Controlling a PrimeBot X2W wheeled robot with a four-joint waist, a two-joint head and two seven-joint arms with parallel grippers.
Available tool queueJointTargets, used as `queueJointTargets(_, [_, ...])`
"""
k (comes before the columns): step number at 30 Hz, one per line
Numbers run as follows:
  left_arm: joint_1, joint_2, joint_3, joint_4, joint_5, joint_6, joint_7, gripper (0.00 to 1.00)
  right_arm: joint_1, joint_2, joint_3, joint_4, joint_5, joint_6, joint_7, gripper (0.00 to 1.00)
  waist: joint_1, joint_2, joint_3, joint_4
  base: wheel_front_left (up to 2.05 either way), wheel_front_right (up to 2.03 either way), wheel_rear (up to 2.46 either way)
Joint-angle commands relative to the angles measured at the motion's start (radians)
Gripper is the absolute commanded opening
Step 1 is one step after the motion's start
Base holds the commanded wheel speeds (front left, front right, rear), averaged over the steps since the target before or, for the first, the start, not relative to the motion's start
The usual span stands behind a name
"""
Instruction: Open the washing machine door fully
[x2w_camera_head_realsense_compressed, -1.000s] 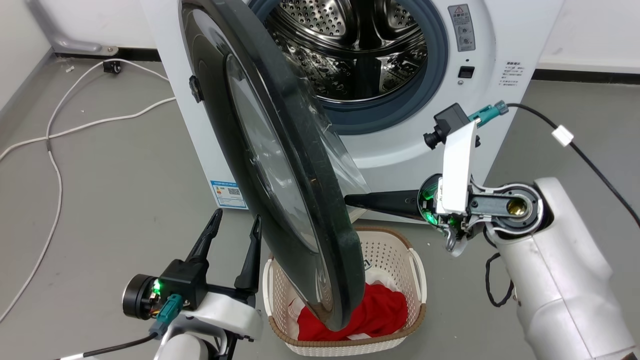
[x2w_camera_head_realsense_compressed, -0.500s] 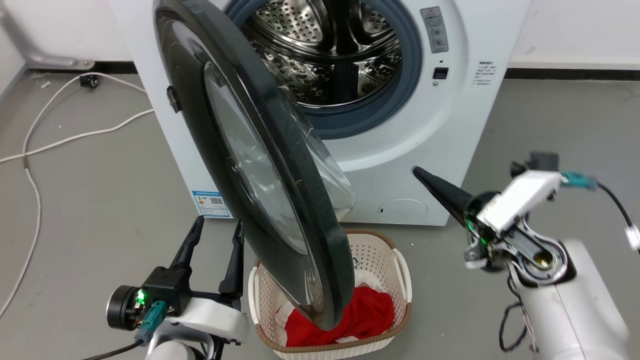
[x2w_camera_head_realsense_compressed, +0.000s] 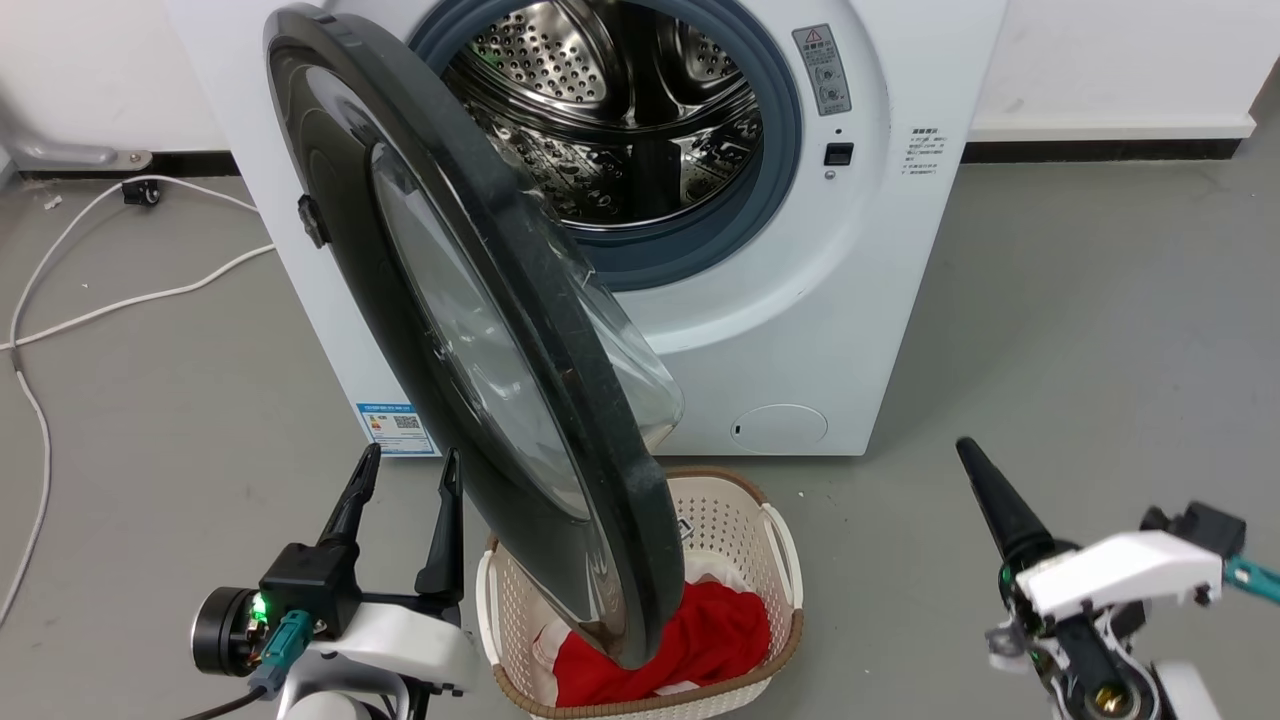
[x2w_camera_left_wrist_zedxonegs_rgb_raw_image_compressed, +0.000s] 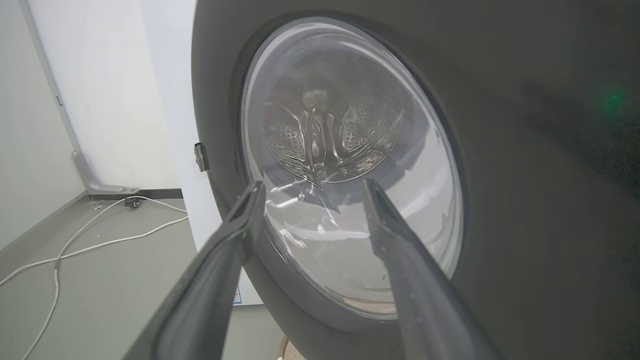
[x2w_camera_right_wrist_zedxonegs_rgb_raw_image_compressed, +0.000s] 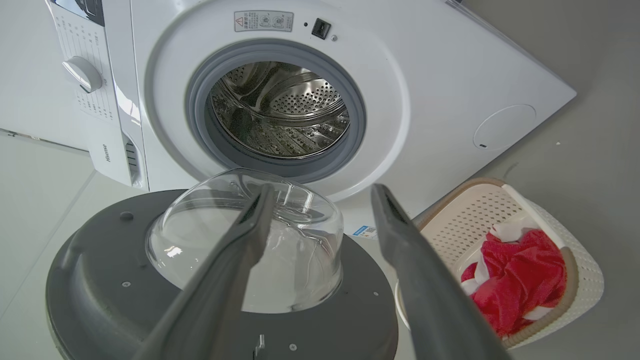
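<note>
Grey floor (x2w_camera_head_realsense_compressed: 1080, 300), white wall behind, white cable (x2w_camera_head_realsense_compressed: 120, 300) loose on the floor far left. Washer (x2w_camera_head_realsense_compressed: 880, 300) stands centre, front facing me. Steel drum (x2w_camera_head_realsense_compressed: 610, 110) is exposed inside the grey gasket (x2w_camera_head_realsense_compressed: 690, 262). Blue label (x2w_camera_head_realsense_compressed: 397, 425) sits low on the washer's left corner and the round cap (x2w_camera_head_realsense_compressed: 780, 427) low on the front.

Door (x2w_camera_head_realsense_compressed: 470, 340) is hinged on the washer's left side and swung out part way, nearly edge-on to the head camera. Its black outer face points left and the glass bowl bulges right, toward the drum. The bottom edge of the door hangs over the basket (x2w_camera_head_realsense_compressed: 725, 505), which sits on the floor just in front of the washer with red cloth (x2w_camera_head_realsense_compressed: 710, 640) in it.

Left gripper (x2w_camera_head_realsense_compressed: 412, 455) is at my lower left, just beside the door's outer face, fingers up. From the left wrist, the left gripper (x2w_camera_left_wrist_zedxonegs_rgb_raw_image_compressed: 312, 184) points at the window with its fingers spread and nothing between them. Whether it touches the door, I cannot tell.

Right gripper (x2w_camera_head_realsense_compressed: 965, 450) is at my lower right over bare floor, right of the basket and well apart from the door. From the right wrist, its fingers (x2w_camera_right_wrist_zedxonegs_rgb_raw_image_compressed: 240, 250) stand apart and hold nothing. That view looks at the door's inner side, with the drum opening beyond and the basket to the right.
</note>
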Motion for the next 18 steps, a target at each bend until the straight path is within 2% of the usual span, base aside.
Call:
queueJointTargets(1, [0.015, 0.001, 0.003, 0.000, 0.001, 0.001, -0.003, 1.00, 0.033, 0.002, 0.006, -0.016, -0.038, 0.003, -0.044, 1.00, 0.0000, 0.0000, -0.001, 0.000, 0.00, 0.00, 0.00])
queueJointTargets(5, [0.016, 0.001, 0.001, 0.002, -0.002, 0.003, -0.003, 1.00, 0.097, -0.002, 0.010, -0.048, -0.193, 0.003, -0.186, 1.00, 0.0000, 0.0000, -0.003, 0.006, 0.00, 0.00, 0.00])
queueJointTargets(10, [0.018, 0.001, 0.005, 0.003, -0.002, 0.004, -0.003, 1.00, 0.135, -0.014, -0.024, -0.087, -0.467, 0.002, -0.353, 1.00, 0.0000, 0.0000, -0.005, 0.007, 0.00, 0.00, 0.00])
queueJointTargets(13, [0.018, 0.001, 0.006, 0.006, 0.001, 0.004, -0.003, 1.00, 0.147, -0.012, -0.071, -0.130, -0.660, 0.001, -0.402, 1.00, 0.0000, 0.0000, -0.008, 0.009, 0.00, 0.00, 0.00])
queueJointTargets(18, [0.017, 0.001, 0.008, 0.006, 0.004, 0.004, -0.003, 1.00, 0.169, -0.001, -0.120, -0.275, -0.997, 0.001, -0.434, 1.00, 0.0000, 0.0000, -0.010, 0.008, 0.00, 0.00, 0.00])
